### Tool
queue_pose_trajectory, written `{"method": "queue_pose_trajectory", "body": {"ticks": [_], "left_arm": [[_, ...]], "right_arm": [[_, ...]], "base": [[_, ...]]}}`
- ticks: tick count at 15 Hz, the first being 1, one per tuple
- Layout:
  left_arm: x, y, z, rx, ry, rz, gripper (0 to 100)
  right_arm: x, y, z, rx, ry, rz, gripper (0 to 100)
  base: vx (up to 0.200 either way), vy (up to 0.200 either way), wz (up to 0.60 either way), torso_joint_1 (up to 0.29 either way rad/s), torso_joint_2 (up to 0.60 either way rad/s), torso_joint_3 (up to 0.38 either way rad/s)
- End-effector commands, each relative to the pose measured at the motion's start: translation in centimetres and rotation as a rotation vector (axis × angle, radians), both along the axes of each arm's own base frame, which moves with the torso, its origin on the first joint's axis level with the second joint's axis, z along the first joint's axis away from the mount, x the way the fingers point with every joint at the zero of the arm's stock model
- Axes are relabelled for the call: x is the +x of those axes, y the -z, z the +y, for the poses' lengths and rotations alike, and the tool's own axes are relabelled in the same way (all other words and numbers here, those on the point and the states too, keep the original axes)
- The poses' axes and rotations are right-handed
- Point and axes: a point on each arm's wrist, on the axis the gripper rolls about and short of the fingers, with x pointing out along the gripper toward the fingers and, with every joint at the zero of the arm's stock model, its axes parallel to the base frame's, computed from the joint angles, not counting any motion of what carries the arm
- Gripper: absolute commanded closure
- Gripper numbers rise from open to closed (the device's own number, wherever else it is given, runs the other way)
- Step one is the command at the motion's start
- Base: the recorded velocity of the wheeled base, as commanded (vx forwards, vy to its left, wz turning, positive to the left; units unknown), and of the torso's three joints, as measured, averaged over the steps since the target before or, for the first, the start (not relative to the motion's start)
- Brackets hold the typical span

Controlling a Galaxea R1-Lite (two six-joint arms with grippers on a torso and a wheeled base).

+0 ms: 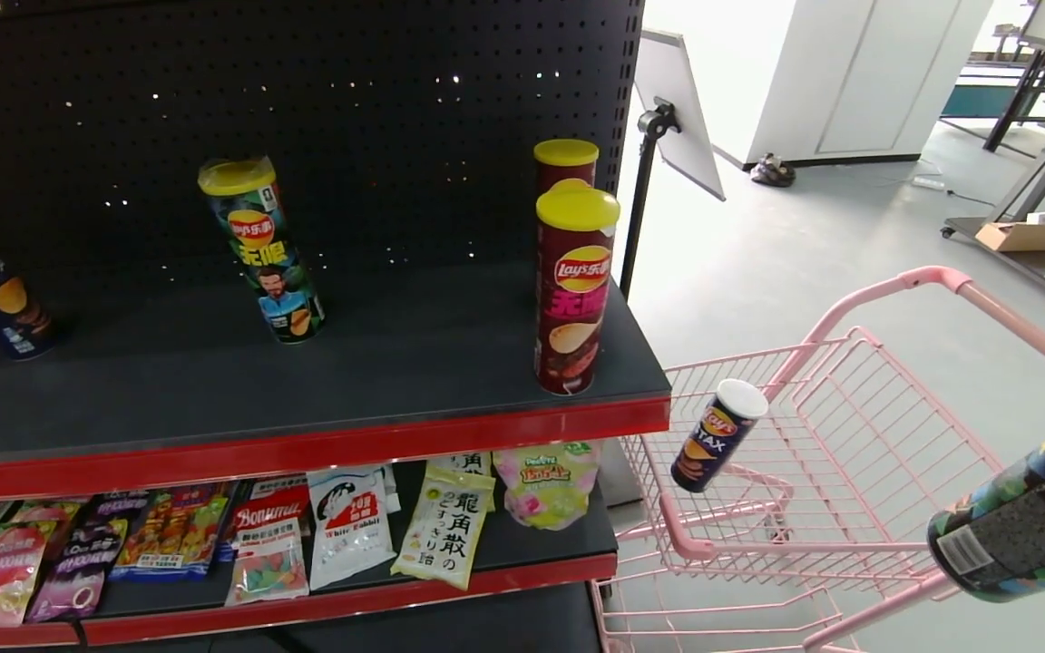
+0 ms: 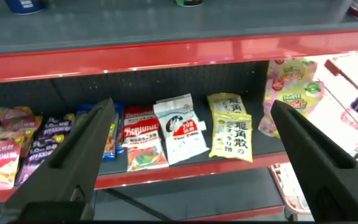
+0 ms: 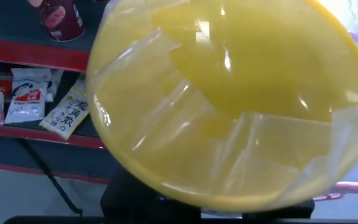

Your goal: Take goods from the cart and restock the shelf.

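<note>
Now the right gripper clasps a yellow-lidded chip can [image 1: 1021,521], left gripper [image 2: 192,104] gapes empty; careless shelving could topple the near maroon can [image 1: 574,299].

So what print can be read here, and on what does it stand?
Brand wording is not quoted; this is where print stands:
Front red can: round logo, large characters below.
Green can: round logo, characters.
Blue can in the cart: logo, one word under it.
Patterned can: barcode, digits too small to read.
Cream sachet: bold black characters.
Other packets: mostly too small.
</note>
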Motion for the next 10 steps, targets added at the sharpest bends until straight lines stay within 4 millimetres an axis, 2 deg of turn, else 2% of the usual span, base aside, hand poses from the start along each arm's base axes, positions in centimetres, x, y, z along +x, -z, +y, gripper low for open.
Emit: {"method": "queue_pose_trajectory", "body": {"ticks": [1, 2, 3, 10], "left_arm": [[0.01, 0.00, 0.00, 0.000, 0.001, 0.001, 0], [0.01, 0.00, 0.00, 0.000, 0.001, 0.001, 0], [0.01, 0.00, 0.00, 0.000, 0.001, 0.001, 0], [0.01, 0.00, 0.00, 0.000, 0.001, 0.001, 0]], "right_arm": [[-0.09, -0.12, 0.01, 0.016, -0.004, -0.006, 100], [-0.10, -0.17, 0.06, 0.026, -0.013, -0.005, 100], [-0.26, -0.35, 0.46, 0.078, -0.113, 0.000, 100], [-0.70, -0.13, 0.56, 0.085, -0.145, -0.003, 100]], "base": [[0.000, 0.200, 0.00, 0.007, 0.00, -0.002], [0.000, 0.200, 0.00, 0.002, 0.01, 0.002], [0.000, 0.200, 0.00, 0.007, 0.01, 0.007], [0.000, 0.200, 0.00, 0.006, 0.00, 0.004]]}}
